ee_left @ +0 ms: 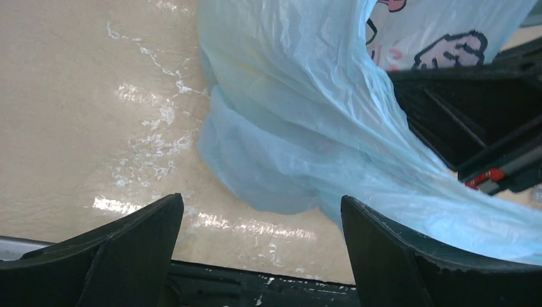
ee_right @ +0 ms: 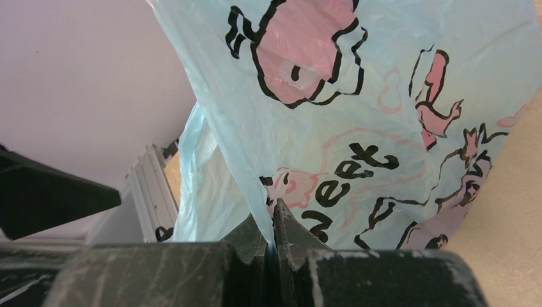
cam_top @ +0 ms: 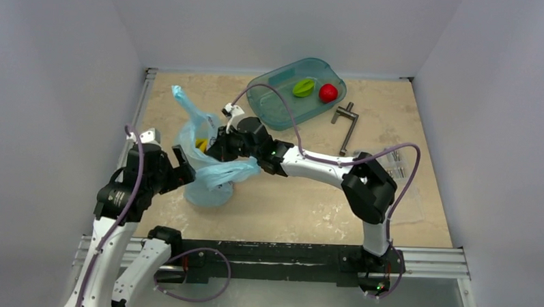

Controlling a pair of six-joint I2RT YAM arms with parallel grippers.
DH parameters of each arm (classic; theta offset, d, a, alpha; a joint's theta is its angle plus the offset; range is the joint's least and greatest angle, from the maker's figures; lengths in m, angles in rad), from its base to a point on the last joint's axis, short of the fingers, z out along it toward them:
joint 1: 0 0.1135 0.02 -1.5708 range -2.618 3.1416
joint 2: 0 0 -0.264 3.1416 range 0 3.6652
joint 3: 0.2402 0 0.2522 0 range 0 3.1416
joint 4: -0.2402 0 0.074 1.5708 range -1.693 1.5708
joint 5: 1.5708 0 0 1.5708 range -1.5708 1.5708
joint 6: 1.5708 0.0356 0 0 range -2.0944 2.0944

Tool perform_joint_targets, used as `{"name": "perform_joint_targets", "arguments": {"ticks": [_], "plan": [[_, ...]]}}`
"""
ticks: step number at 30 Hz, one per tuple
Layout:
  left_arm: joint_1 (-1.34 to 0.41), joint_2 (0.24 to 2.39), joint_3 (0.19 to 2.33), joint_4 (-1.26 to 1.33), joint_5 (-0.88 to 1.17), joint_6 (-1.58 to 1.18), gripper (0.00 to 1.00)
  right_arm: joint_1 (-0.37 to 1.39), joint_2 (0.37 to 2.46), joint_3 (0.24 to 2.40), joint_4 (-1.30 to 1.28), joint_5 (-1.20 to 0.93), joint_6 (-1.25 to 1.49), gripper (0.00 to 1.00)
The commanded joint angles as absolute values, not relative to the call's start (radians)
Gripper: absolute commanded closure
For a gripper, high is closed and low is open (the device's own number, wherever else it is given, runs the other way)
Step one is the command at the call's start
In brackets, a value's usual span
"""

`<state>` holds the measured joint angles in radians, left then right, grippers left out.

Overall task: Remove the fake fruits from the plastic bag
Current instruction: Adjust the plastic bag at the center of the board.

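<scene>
- Right gripper (ee_right: 271, 238) is closest, jaws pinched flat on a fold of the plastic bag (ee_right: 358, 115). And the left?
- Left gripper (ee_left: 261, 214) is spread wide and holds nothing. The bag hangs just ahead of it, its bottom apparently on the table (ee_left: 77, 96).
- Where's the fruit?
- Banana (cam_top: 201, 144) shows yellow inside the bag's mouth. The maroon one I can't see.
- Risks?
- Thin film could tear or slip from that pinch, and the mouth would probably sag shut. Tipping the bag might send the fruit rolling.
</scene>
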<state>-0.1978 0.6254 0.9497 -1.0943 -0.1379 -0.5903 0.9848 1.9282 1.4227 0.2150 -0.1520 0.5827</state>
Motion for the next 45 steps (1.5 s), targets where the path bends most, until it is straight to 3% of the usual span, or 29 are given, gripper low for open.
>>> {"name": "perform_joint_targets", "arguments": {"ticks": [1, 6, 20, 25, 33, 34, 45], "plan": [[-0.198, 0.726, 0.990, -1.035, -0.153, -0.671, 0.06, 0.991, 1.865, 1.395, 0.290, -0.204, 0.608, 1.00], [-0.198, 0.776, 1.040, -0.951, -0.112, -0.670, 0.00, 0.991, 1.844, 1.385, 0.278, -0.202, 0.599, 1.00], [-0.198, 0.930, 1.067, -0.812, -0.008, -0.720, 0.02, 0.991, 1.802, 1.351, 0.282, -0.191, 0.607, 1.00], [-0.198, 0.974, 1.029, -0.779, -0.005, -0.660, 0.25, 0.991, 1.791, 1.352, 0.258, -0.185, 0.606, 1.00], [-0.189, 0.975, 1.059, -0.806, -0.060, -0.506, 0.95, 0.975, 1.758, 1.344, 0.193, -0.107, 0.566, 1.00], [-0.185, 0.968, 1.062, -0.818, -0.084, -0.497, 1.00, 0.964, 1.758, 1.349, 0.177, -0.114, 0.561, 1.00], [-0.160, 0.724, 1.042, -0.941, -0.264, -0.546, 1.00, 0.728, 1.764, 1.385, 0.072, -0.289, 0.460, 1.00]]}}
